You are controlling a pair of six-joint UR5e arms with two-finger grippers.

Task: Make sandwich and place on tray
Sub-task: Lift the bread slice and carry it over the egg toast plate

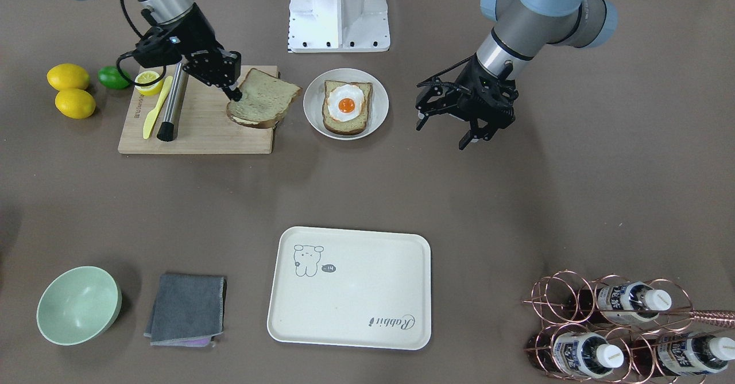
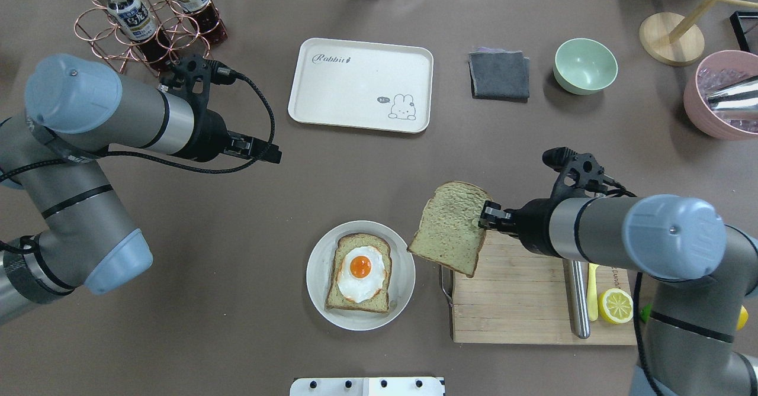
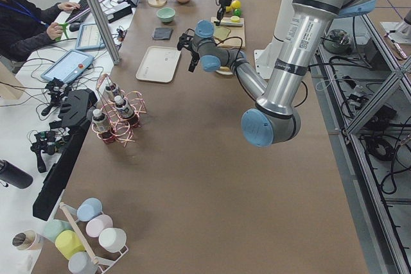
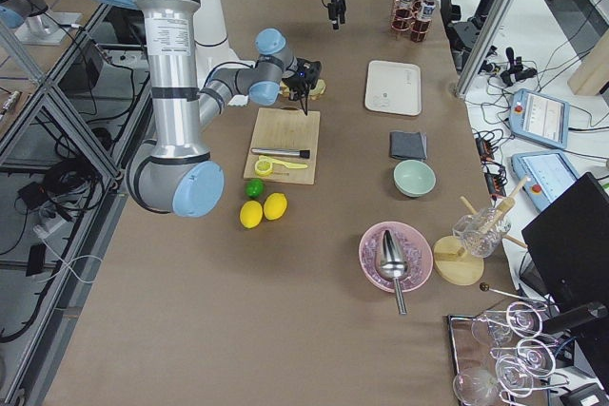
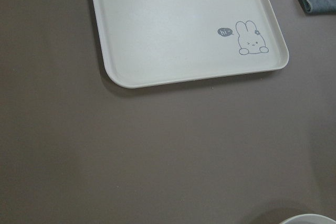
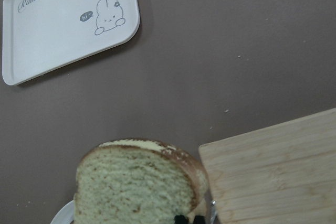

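Judging from how things lie, the sandwich (image 2: 370, 301) is reckoned half built. One slice of bread (image 2: 342, 299) is laid on the white plate (image 2: 317, 266), and the fried egg (image 2: 360, 269) is set on top of it. The second slice (image 2: 450, 230) is pinched at one edge by the right gripper (image 2: 484, 215), whose fingers are closed on the crust. This slice is held tilted and appears lifted over the corner of the wooden cutting board (image 2: 521, 301) nearest the plate, just beside the plate and not touching the egg. The left gripper (image 1: 442, 134) is held above bare table on the plate's other side, its fingers spread wide with nothing between them. The tray (image 2: 355, 82) is seen well apart from the plate, farther across the table, and nothing is laid on it. Two steps are judged to be left: the held slice is to be brought over the egg and lowered flat, and the finished sandwich is then to be carried to the tray.
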